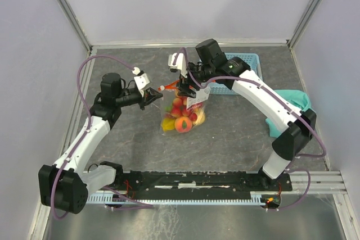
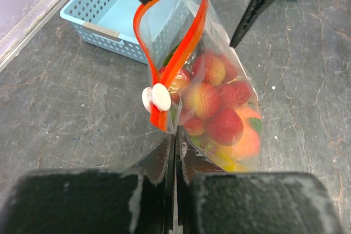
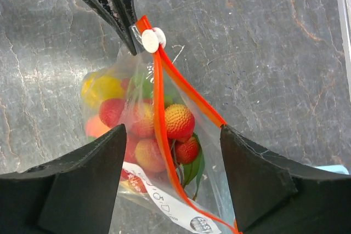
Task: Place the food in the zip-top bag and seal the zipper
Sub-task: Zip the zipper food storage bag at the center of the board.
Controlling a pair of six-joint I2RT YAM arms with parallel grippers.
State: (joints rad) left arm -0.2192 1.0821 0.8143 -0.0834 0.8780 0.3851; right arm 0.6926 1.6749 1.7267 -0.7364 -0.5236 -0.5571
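Observation:
The zip-top bag (image 1: 194, 105) hangs between my grippers above the table, its bottom low over the surface. The food (image 1: 180, 121) is inside it: red and yellow bumpy fruits, a peach and green leaves (image 3: 164, 124). My left gripper (image 2: 175, 138) is shut on the bag's end corner just below the white slider (image 2: 159, 97). The red-orange zipper (image 2: 189, 36) gapes in a loop. My right gripper (image 3: 172, 127) is open, one finger on each side of the bag's mouth near the white label (image 3: 181, 212).
A light-blue basket (image 1: 247, 60) stands at the back right, just behind the bag; it also shows in the left wrist view (image 2: 104, 15). A teal cloth (image 1: 301, 102) lies at the right edge. Dark stone-patterned table (image 1: 236, 133), walls all round.

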